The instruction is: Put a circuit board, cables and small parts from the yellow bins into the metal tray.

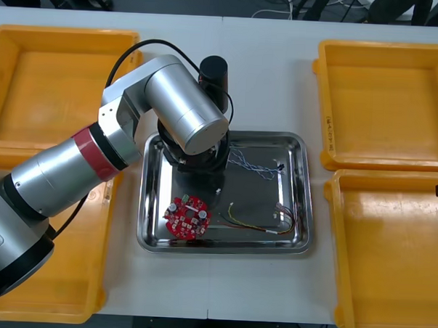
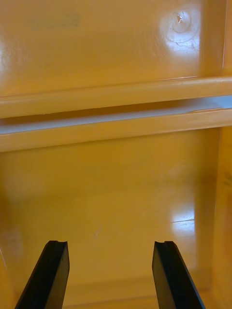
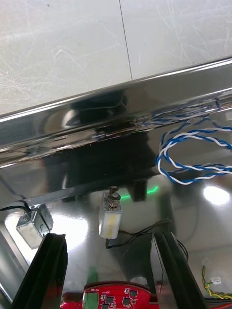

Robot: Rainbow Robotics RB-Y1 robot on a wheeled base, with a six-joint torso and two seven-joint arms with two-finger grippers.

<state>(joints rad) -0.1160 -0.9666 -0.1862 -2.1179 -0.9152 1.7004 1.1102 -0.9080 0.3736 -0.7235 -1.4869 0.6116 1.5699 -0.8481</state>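
Left of frame centre, the left gripper (image 3: pixel 107 237) hangs over the metal tray (image 1: pixel 222 248), fingers wide and empty above a small metal part (image 3: pixel 110 219). Red circuit board (image 1: pixel 188 216), blue-and-white cable (image 1: pixel 254 164) and red-and-yellow cable (image 1: pixel 260 222) lie inside — yellow bins (image 1: pixel 63 77) look bare, so little seems left. Right gripper (image 2: pixel 110 244), also wide, idles at the right edge.

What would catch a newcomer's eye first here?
The left arm looms over the metal tray, its left gripper open above a small metal part. A red circuit board lies in the tray's near left corner, a blue and white cable toward its far edge. The right gripper hangs open over a yellow bin.
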